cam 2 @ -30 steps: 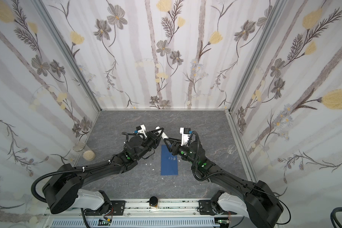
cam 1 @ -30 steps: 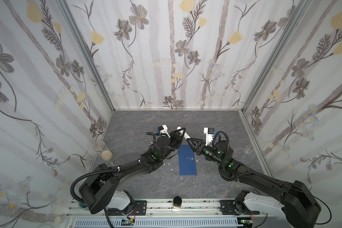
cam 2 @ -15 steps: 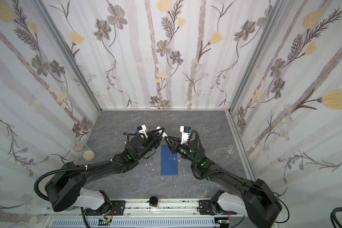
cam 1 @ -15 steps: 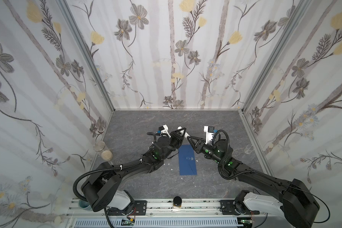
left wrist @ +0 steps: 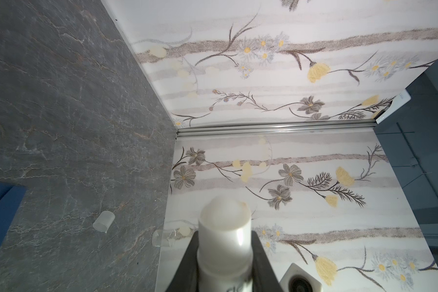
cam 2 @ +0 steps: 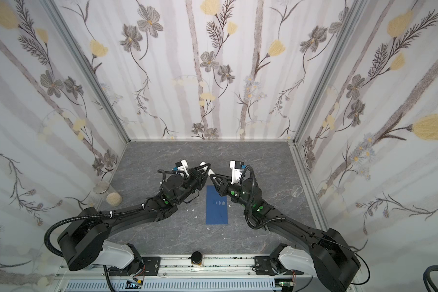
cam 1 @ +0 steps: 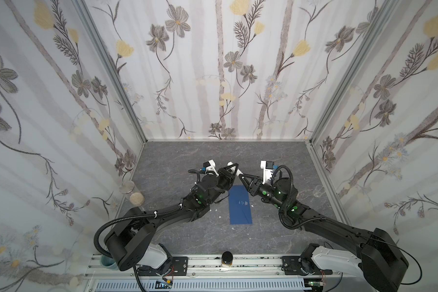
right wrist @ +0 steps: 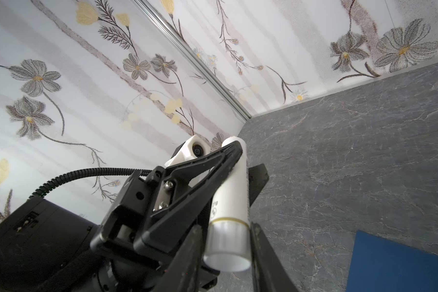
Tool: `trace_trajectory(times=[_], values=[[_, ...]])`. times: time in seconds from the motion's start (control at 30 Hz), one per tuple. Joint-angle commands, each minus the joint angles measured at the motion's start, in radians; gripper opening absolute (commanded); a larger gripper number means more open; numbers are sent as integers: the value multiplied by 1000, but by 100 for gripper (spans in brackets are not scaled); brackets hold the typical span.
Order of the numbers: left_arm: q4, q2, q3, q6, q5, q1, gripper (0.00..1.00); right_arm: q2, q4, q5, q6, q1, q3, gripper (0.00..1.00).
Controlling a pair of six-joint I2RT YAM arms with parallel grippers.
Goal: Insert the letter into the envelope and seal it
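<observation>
Left claw (left wrist: 225, 237) clamped on uncapped white glue stick (right wrist: 232, 199), held above table (cam 1: 177, 156) centre. Right claw (right wrist: 225, 228) straddles stick's base end, fingers close on both sides; cannot tell if gripping. Dark blue envelope (cam 1: 240, 208) flat on table, centre toward front edge, far end near claws. Small clear cap (cam 1: 319, 190) near right edge.

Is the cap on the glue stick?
No: the glue stick shows a bare tip, and a clear cap lies on the table.

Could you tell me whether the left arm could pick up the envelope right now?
Probably not: the left gripper is shut on the glue stick, though the envelope lies flat close by.
</observation>
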Motion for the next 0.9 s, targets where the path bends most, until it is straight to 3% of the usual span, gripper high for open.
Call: trace_trajectory(times=[0.0,0.3,0.5,0.67,0.87], values=[[44,-1,-1,11,-7,0,0,0,13,-19,7,1,3,30],[44,8,6,7,4,1,0,2,16,-28,9,1,6,15],[44,39,19,-13,58,4,0,5,12,-27,9,1,13,12],[44,44,17,-9,100,7,23,4,3,-19,5,0,14,11],[44,24,-3,4,131,12,33,-1,-13,-3,-6,-8,15,11]])
